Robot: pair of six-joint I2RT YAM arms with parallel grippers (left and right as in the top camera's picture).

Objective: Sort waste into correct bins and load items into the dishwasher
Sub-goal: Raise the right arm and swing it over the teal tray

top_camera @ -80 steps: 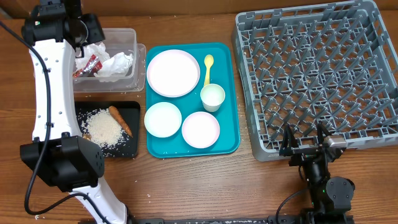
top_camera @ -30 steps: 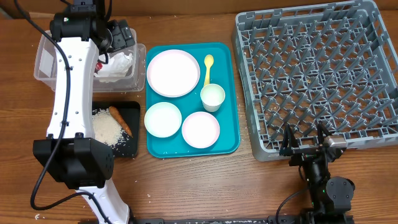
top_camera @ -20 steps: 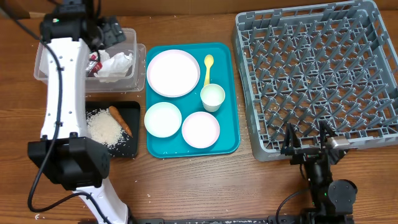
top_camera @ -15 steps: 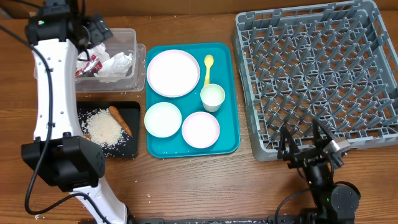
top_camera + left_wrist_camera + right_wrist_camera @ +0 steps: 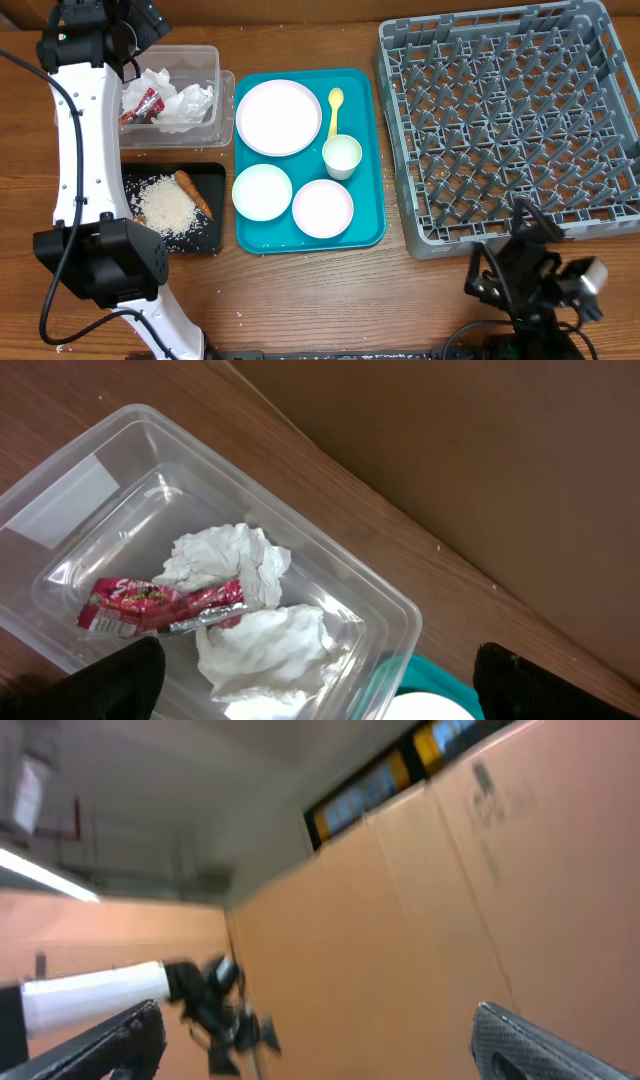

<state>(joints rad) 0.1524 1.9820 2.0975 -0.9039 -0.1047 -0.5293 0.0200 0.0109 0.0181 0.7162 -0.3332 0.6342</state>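
The clear tub (image 5: 205,58) at the back left holds a red-and-white wrapper (image 5: 140,105) and crumpled napkins (image 5: 187,104). My left gripper (image 5: 148,14) hovers open above the tub's back edge with nothing between its fingers; its wrist view looks down on the wrapper (image 5: 160,605) and napkins (image 5: 272,650). In the black tray (image 5: 212,178) lie rice (image 5: 165,205) and a carrot stick (image 5: 193,193). A plate (image 5: 278,117), two bowls (image 5: 262,191) (image 5: 322,208), a cup (image 5: 341,156) and a yellow spoon (image 5: 335,108) sit on the teal tray (image 5: 368,120). The grey dish rack (image 5: 510,120) fills the right. My right gripper (image 5: 512,255) is open, tilted upward near the table's front edge.
A cardboard wall runs along the back of the table. The right wrist view shows only that wall, the ceiling and the distant left arm. Bare wood lies between the teal tray and the rack and along the front edge.
My left gripper has swung from over the tub's right side to its back left edge. My right arm has pulled back from the rack's front edge and pitched upward.
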